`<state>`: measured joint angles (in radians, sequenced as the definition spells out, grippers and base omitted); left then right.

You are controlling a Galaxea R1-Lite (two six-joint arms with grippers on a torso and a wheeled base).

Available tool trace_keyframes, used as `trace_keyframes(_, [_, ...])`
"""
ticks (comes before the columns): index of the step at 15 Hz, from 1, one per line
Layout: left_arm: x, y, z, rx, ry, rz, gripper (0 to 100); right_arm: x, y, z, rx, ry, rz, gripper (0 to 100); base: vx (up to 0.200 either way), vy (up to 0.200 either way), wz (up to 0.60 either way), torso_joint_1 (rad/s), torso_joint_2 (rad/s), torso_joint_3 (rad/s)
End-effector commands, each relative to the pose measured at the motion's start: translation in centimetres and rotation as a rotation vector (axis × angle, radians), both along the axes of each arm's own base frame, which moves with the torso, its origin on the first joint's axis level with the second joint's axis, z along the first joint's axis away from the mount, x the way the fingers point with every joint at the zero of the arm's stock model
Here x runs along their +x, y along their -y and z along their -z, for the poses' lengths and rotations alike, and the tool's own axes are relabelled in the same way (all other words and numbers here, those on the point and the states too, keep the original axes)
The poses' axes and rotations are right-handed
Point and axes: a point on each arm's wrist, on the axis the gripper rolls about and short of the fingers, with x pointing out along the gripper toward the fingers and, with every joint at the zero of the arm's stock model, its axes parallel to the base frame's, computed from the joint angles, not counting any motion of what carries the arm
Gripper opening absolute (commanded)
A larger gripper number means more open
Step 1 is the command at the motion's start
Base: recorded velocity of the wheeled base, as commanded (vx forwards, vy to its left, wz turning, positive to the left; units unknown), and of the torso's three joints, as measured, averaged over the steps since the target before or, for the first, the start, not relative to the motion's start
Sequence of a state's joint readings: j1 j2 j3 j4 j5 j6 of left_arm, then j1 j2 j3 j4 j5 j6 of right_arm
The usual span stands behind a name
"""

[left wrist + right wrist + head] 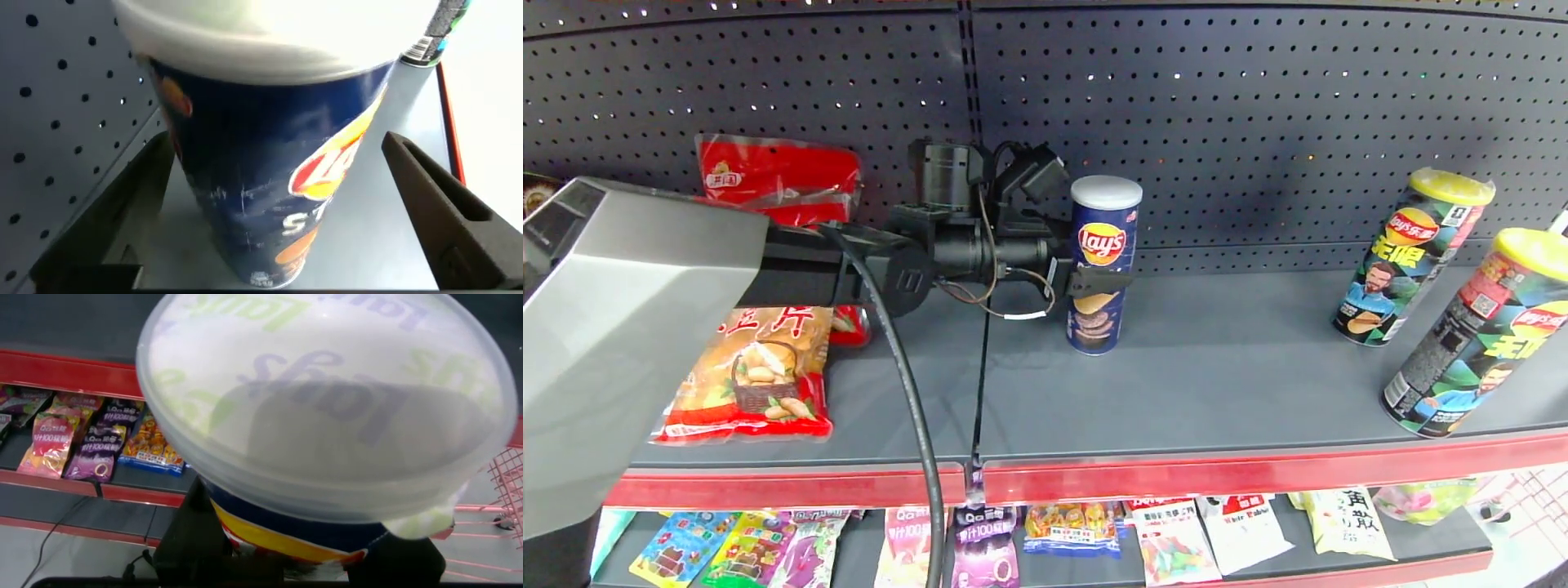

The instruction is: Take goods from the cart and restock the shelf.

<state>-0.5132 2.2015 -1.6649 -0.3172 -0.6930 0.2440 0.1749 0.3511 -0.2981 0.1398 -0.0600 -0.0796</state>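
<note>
Left gripper [278, 151]: jaws spread wide, one dark finger [122, 220] on each side of the blue chips can [1103, 261]; bare shelf shows between the can and each finger; released, nothing gripped
Blue chips can: upright, white lid on; it stands on the upper shelf [1217, 367] toward the back edge, just in front of the pegboard wall [1258, 122], roughly midway along the shelf; the can sits between the open jaws, one finger on the wall side, the other on the shelf-front side
Right gripper [298, 559]: clenched on a second can [327, 400]; dark fingers press its sides below the clear lid; the can is held out in front of the lower shelves of snack bags [90, 441]
Neighbours: yellow-lidded cans [1413, 253] near the upper shelf's right end, well apart from the blue can; an orange snack bag [747, 376] lies near the left front edge
</note>
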Motion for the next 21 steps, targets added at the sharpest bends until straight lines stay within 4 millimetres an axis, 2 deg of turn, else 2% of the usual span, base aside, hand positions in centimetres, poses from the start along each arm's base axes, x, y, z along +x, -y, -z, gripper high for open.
trace_keyframes(1, [0.3,0.5,0.2,-0.003,0.005,0.004,0,0.0,0.0,0.1,0.0,0.001,0.001,0,0.0,0.0,0.0,0.0,0.0,0.0])
trace_keyframes(6, [-0.5,0.6,-0.2,0.0,0.003,0.01,0,0.0,0.0,0.0,0.0,0.003,0.001,0,0.0,0.0,0.0,0.0,0.0,0.0])
trace_keyframes(8, [-2.2,-0.6,-0.6,0.024,-0.02,-0.033,0,0.0,0.0,0.0,0.0,0.004,0.001,0,0.0,0.0,0.0,0.0,0.0,0.0])
trace_keyframes(10, [-5.1,-2.7,-1.4,0.047,-0.059,-0.15,0,-0.1,0.0,0.0,0.0,0.004,0.001,0,0.0,0.0,0.0,0.0,0.0,0.0])
trace_keyframes(12, [-7.3,-4.0,-2.5,0.004,-0.08,-0.173,0,0.0,0.0,0.0,0.0,0.003,-0.002,0,0.0,0.0,0.0,0.0,0.0,0.0])
trace_keyframes(14, [-8.9,-4.6,-2.5,-0.013,-0.086,-0.17,0,0.0,0.0,0.1,0.0,-0.001,-0.005,0,0.0,0.0,0.0,0.0,0.0,0.0])
trace_keyframes(15, [-9.1,-4.8,-2.4,-0.011,-0.088,-0.172,0,0.0,0.0,0.1,0.0,-0.001,-0.006,0,0.0,0.0,0.0,0.0,0.0,0.0])
trace_keyframes(16, [-10.3,-4.9,-2.1,-0.005,-0.1,-0.159,0,0.0,0.0,0.1,0.001,0.001,-0.006,0,0.0,0.0,0.0,0.0,0.0,0.0])
trace_keyframes(21, [-12.0,-4.2,-1.3,0.014,-0.124,-0.117,0,-0.1,0.0,0.0,0.002,0.007,-0.006,0,0.0,0.0,0.0,0.0,0.0,0.0])
